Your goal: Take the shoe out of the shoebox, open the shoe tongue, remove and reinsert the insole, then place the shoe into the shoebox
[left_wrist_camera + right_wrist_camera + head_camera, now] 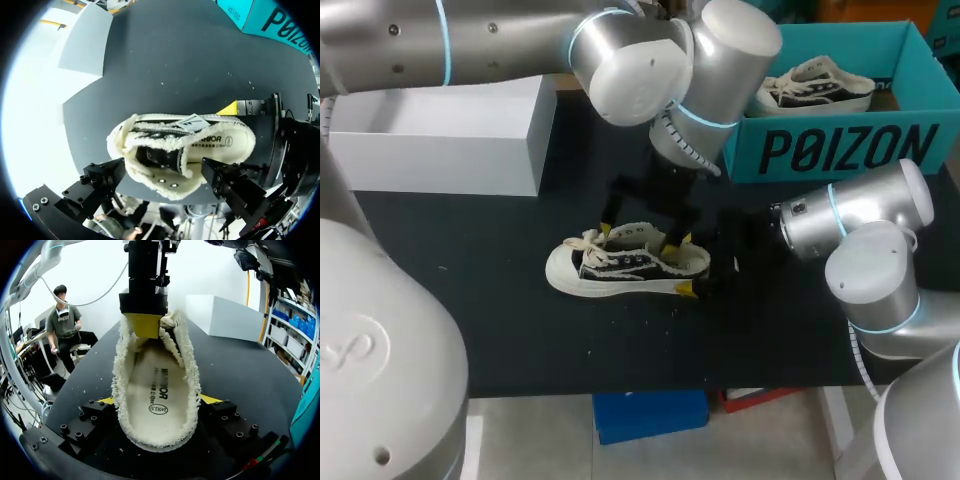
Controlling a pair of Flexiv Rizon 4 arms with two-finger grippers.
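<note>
sneaker [625, 268] on its sole on counter [470, 300]; toe toward my left, heel toward right arm [850, 215] | its jaws clenched on heel sides; left arm [660, 70] jaws released, spread over the collar, nearer the insole [155, 395]

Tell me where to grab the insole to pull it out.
Grip the insole at its heel end, coming from straight above. That end lies bare in the shoe's open collar, while the toe end is hidden deeper in. The right gripper clamps the heel sides, so come down between its fingers.
</note>
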